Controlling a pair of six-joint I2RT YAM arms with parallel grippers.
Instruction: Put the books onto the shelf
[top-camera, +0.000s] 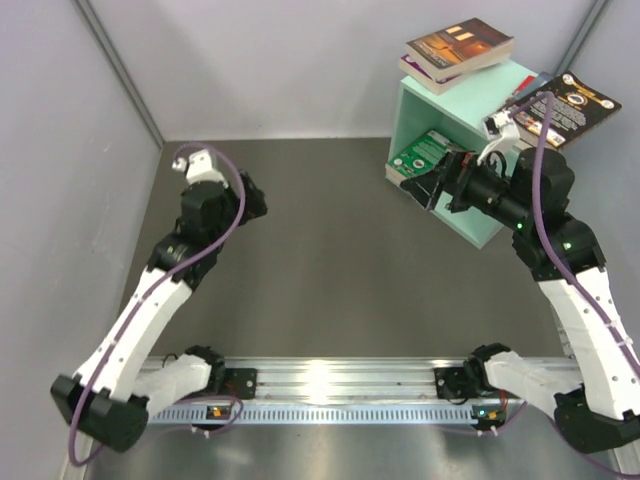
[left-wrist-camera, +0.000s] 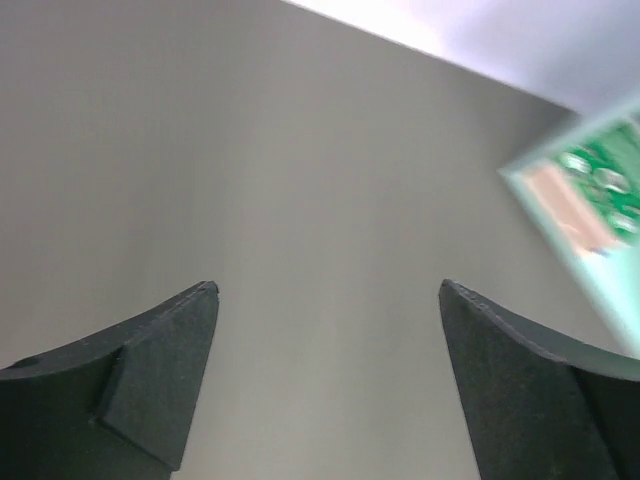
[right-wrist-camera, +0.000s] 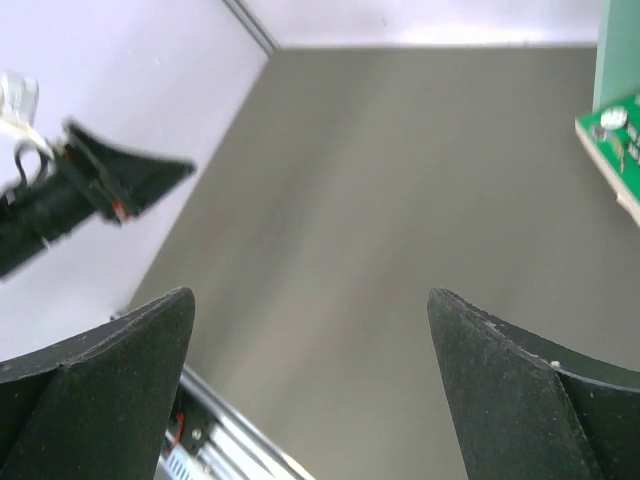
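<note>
Dark grey matte counter (top-camera: 320, 270) in front of me. Pale lilac walls (top-camera: 280, 60) on three sides, grey strips (top-camera: 118, 72) at back corners. Silver slotted rail (top-camera: 340, 385) along my near edge, glare on it.

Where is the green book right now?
In the top view, the green book is on the far right side, inside the mint-green shelf and poking out of its open face, lower than the brown book lying on top.

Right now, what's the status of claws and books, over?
Left claw open, empty. Right claw open, empty, at shelf mouth. Green book poking from shelf; brown book on top.
</note>
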